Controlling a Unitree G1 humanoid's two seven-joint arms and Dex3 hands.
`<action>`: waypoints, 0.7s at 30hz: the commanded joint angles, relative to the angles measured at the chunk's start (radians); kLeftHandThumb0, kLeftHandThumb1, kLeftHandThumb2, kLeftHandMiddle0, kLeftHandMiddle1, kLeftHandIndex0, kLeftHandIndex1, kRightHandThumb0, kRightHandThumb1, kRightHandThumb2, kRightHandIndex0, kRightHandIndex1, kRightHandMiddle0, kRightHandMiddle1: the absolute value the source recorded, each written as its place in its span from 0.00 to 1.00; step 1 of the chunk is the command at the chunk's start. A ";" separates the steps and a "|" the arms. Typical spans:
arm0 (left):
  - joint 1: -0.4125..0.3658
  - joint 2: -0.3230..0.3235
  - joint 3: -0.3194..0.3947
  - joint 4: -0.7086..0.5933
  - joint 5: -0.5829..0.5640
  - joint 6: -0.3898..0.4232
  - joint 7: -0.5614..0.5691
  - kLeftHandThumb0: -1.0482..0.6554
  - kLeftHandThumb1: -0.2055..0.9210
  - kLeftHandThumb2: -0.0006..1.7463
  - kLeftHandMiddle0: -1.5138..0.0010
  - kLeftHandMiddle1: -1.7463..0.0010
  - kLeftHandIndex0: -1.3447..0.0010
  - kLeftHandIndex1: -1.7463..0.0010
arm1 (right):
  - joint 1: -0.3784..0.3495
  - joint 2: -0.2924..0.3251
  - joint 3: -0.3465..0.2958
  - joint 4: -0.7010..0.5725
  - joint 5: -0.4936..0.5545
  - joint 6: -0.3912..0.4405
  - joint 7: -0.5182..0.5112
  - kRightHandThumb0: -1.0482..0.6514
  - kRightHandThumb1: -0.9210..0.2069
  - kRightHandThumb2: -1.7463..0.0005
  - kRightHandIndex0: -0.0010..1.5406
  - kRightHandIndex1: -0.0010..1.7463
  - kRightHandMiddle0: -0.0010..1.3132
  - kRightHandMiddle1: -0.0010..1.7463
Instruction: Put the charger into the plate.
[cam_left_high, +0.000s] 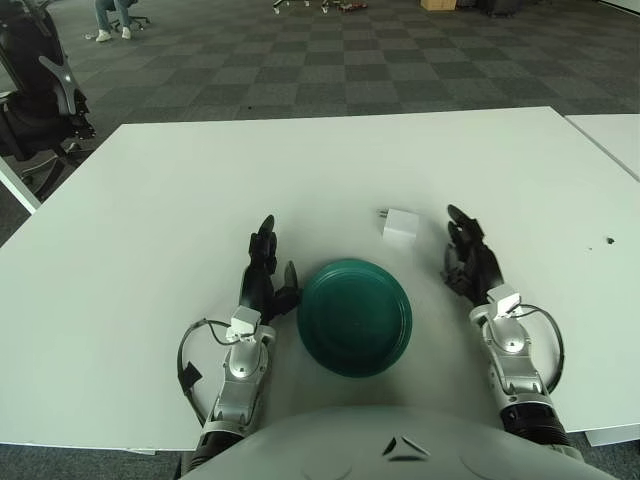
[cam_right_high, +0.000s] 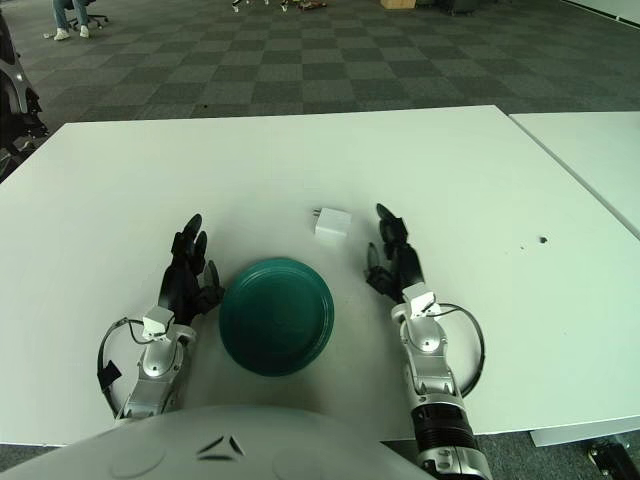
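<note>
Tables: two white rectangular tabletops are showing, the main white table (cam_left_high: 200, 190) and a second white table (cam_left_high: 610, 135) sitting just past its right edge.
Plates: one round dark green plate (cam_left_high: 355, 316) is lying near the front edge.
Chargers: one small white cube-shaped charger (cam_left_high: 401, 227) is lying behind the plate.
Hands: two black hands are resting near the front edge, the left hand (cam_left_high: 268, 270) and the right hand (cam_left_high: 472, 261).
Chairs: one black office chair (cam_left_high: 35, 95) is standing off the back left corner.

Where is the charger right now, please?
The charger lies on the white table, just beyond the green plate, left of the open right hand.
</note>
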 joint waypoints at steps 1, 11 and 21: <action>0.072 -0.018 -0.007 0.257 0.030 0.047 0.022 0.03 1.00 0.58 0.85 0.99 1.00 0.69 | 0.028 0.070 -0.034 -0.227 -0.059 0.178 -0.130 0.20 0.00 0.59 0.22 0.06 0.00 0.48; 0.034 -0.022 -0.004 0.288 0.044 0.053 0.042 0.02 1.00 0.57 0.86 0.99 1.00 0.66 | -0.092 -0.019 0.071 -0.237 -0.410 0.070 -0.252 0.21 0.00 0.63 0.15 0.30 0.00 0.56; 0.020 -0.020 -0.008 0.312 0.057 0.050 0.067 0.00 1.00 0.58 0.86 1.00 1.00 0.70 | -0.228 -0.118 0.258 -0.236 -0.783 0.152 -0.223 0.18 0.00 0.64 0.18 0.19 0.00 0.50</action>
